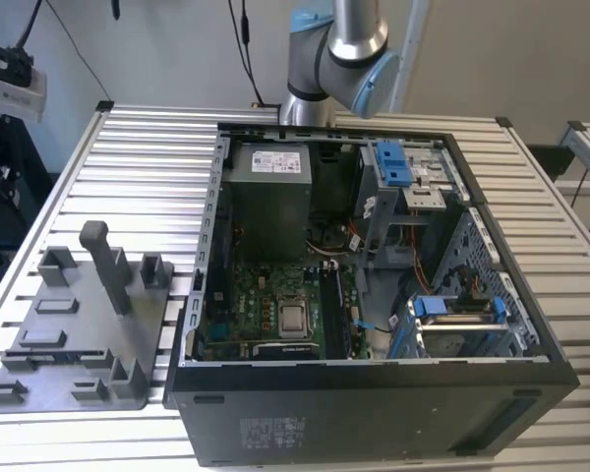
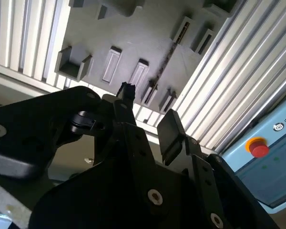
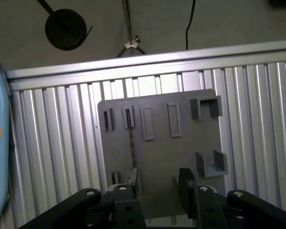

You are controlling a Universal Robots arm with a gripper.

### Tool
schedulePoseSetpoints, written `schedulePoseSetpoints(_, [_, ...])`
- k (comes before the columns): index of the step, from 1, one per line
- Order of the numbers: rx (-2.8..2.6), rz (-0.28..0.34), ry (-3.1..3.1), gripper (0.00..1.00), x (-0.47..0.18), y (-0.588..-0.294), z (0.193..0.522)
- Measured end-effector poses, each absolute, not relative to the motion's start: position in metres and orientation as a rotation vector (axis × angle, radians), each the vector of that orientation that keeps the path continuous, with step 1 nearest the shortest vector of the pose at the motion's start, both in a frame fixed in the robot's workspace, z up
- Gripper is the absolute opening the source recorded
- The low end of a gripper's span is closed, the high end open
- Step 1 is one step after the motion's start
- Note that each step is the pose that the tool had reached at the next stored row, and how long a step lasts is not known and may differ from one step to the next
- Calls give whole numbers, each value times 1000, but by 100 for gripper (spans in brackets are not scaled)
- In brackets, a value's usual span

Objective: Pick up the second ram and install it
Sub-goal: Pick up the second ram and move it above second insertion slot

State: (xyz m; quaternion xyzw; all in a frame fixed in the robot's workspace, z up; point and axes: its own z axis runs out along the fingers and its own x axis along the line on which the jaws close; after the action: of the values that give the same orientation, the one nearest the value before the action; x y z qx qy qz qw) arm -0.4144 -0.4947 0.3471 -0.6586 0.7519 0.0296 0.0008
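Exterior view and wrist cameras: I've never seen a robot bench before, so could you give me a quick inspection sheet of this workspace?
Surface: ribbed metal table, carrying the case and the tray.
Job's things: second ram stands on edge in the grey tray; the open computer case sits beside the tray.
Clutter: nothing seen.
Grippers: gripper open, holding nothing, apart from the tray and facing it.
Cables: dark cables hang behind the table; wires run inside the case.
Surroundings: pale blue box with a red button; dark round disc on the floor.
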Motion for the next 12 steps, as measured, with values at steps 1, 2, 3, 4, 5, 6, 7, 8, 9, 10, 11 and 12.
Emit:
schedulePoseSetpoints(1, [-2068,93,2361,48,-414,-495,347])
schedulePoseSetpoints(2, [-2068,93,2361,48,-414,-495,347])
schedulePoseSetpoints(3, [-2068,93,2361,48,-414,-495,347])
schedulePoseSetpoints(4, [-2068,93,2361,48,-414,-495,347])
schedulePoseSetpoints(5, [-2070,93,2360,48,-414,-495,347])
schedulePoseSetpoints(6, [-2073,93,2357,48,-414,-495,347])
schedulePoseSetpoints(7, [-2076,92,2353,48,-414,-495,346])
schedulePoseSetpoints(8, [-2080,91,2349,48,-414,-495,346])
schedulePoseSetpoints(9, [-2082,89,2346,48,-414,-495,345])
schedulePoseSetpoints(10, [-2083,88,2344,48,-414,-495,345])
schedulePoseSetpoints(11, [-2084,88,2343,48,-414,-495,344])
schedulePoseSetpoints(12, [-2084,88,2343,48,-414,-495,344])
